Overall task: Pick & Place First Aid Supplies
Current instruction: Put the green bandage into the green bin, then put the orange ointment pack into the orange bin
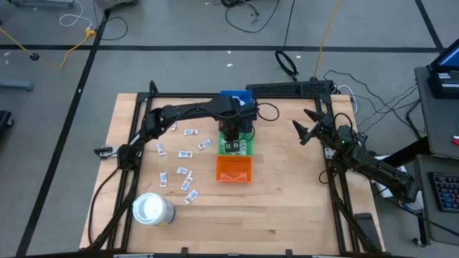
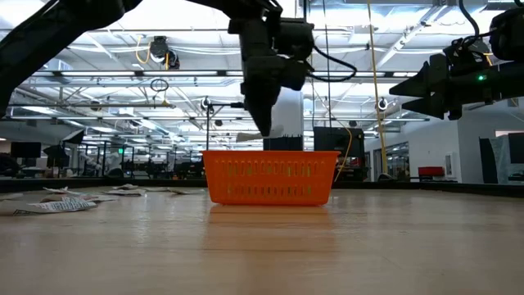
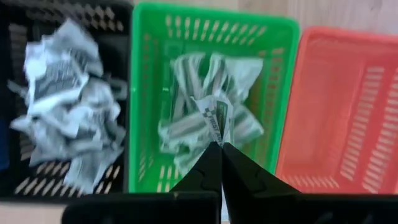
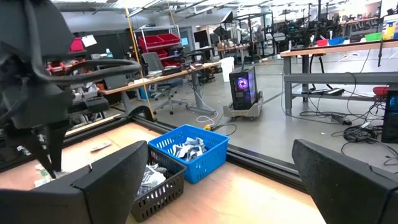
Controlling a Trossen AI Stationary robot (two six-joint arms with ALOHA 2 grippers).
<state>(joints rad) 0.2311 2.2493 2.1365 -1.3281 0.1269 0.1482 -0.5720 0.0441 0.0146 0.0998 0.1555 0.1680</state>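
Green bin, mid-worktop, holds a heap of pale wrappers. Directly above it the left gripper hangs with its fingers pinched tight on one pale green-grey packet. More small white packets lie scattered on the wood beside the bins. The right gripper waits at the worktop's right edge, fingers spread apart.

High view straight down; low view table-level; both share orange bin.
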